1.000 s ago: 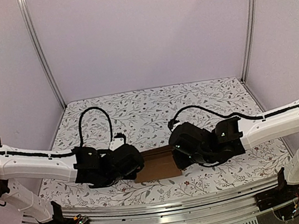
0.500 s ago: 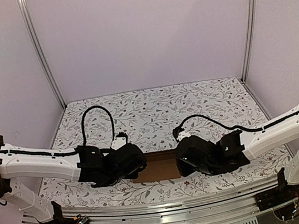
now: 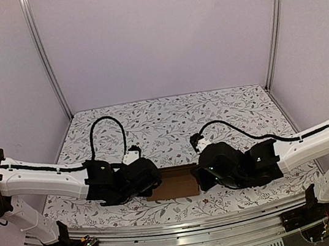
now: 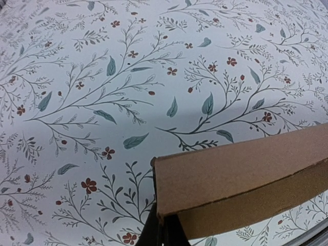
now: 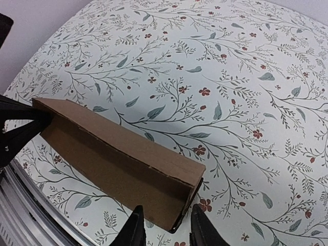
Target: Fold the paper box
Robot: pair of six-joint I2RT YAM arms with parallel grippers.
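Right gripper (image 5: pixel 165 229), lower centre, stands slightly parted astride the paper box (image 5: pixel 118 154) end; left gripper (image 4: pixel 163 230) pinches its corner; held one-sided, the box could twist.

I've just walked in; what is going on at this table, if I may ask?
The paper box, folded into a long carton shape, is between two grippers near the front edge of the flowered table. The left gripper is pinched shut on one end. The right gripper has its fingers parted, one on either side of the other end.
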